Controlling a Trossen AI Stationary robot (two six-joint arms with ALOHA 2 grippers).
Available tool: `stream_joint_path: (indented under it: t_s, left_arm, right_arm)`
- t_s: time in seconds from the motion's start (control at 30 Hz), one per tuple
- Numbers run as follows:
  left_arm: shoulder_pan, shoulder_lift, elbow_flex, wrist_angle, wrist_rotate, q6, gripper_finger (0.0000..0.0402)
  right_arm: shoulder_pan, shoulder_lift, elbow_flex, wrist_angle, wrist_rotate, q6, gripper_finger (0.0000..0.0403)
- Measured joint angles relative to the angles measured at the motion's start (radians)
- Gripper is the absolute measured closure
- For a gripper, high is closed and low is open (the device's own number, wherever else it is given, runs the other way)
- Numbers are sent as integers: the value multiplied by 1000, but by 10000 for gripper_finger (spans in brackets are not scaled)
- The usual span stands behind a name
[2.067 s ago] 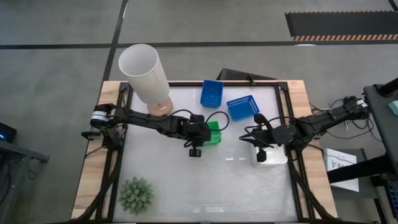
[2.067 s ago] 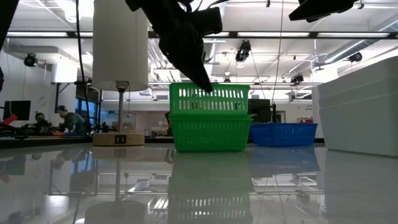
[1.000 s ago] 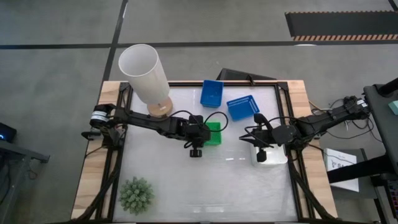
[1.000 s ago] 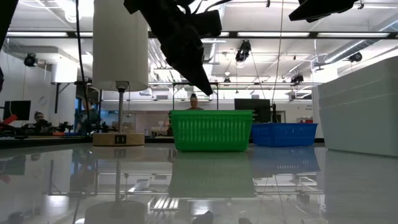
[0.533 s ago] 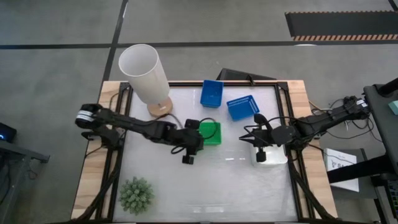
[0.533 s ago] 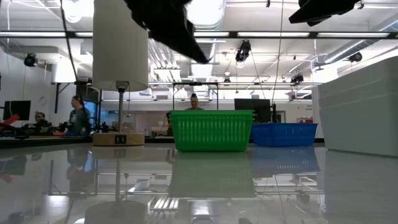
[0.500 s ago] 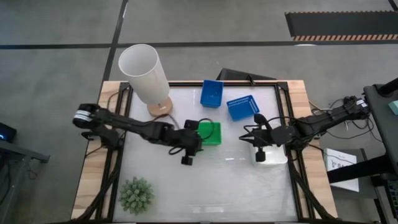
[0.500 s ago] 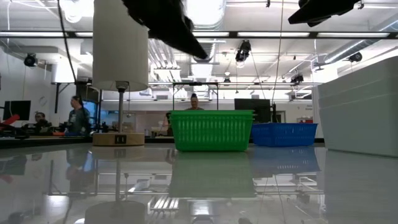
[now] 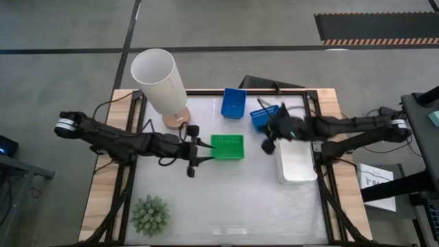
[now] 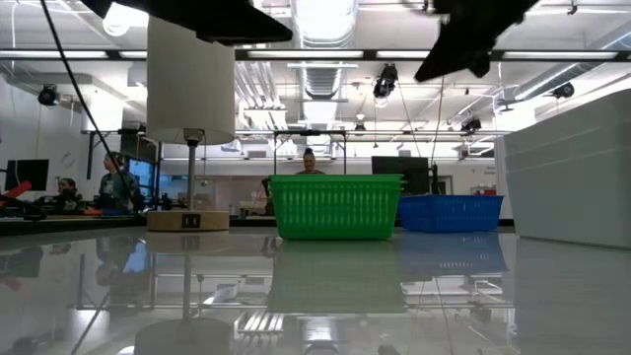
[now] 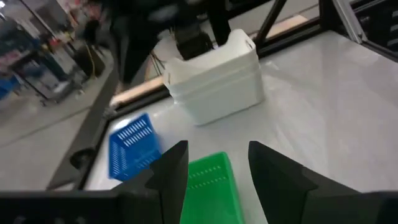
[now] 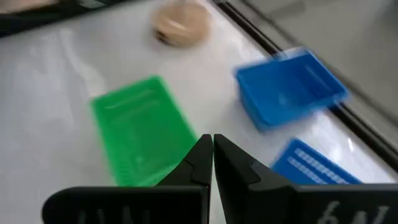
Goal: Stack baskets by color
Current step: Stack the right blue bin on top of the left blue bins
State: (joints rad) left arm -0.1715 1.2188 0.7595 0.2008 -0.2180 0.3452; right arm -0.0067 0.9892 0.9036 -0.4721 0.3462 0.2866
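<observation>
Two nested ribbed green mesh baskets (image 9: 227,146)

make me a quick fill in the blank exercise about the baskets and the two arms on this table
1. The green stack sits beside the ____ gripper, whose jaws are open.
2. The right gripper has its jaws ____.
3. The two loose baskets near the table's far edge are ____ in colour.
4. The white stack lies nearest the ____ arm.

Missing words: left; shut; blue; right
</observation>
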Motion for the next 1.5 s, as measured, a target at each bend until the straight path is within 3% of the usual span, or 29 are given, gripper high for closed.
stream_joint_path:
  t_s: [0.2, 0.33, 0.73, 0.93, 1.17, 1.5]
  left_arm:
    - [9, -72, -35, -2, -25, 73, 249]
    - [10, -113, -52, 1, -61, 110, 249]
    - [15, -168, -61, 0, -89, 168, 249]
    - [15, -170, -65, 0, -98, 169, 249]
    - [15, -169, -73, 2, -99, 169, 249]
    - [15, -168, -78, 4, -102, 169, 249]
  right_arm:
    - [-246, 204, 187, -229, -148, 59, 394]
    - [-336, 340, 288, -360, -227, 65, 387]
    - [-372, 636, 429, -467, -242, 94, 267]
    - [-373, 718, 446, -466, -241, 108, 234]
    - [-383, 756, 445, -465, -200, 122, 249]
    - [-385, 804, 444, -439, -188, 134, 340]
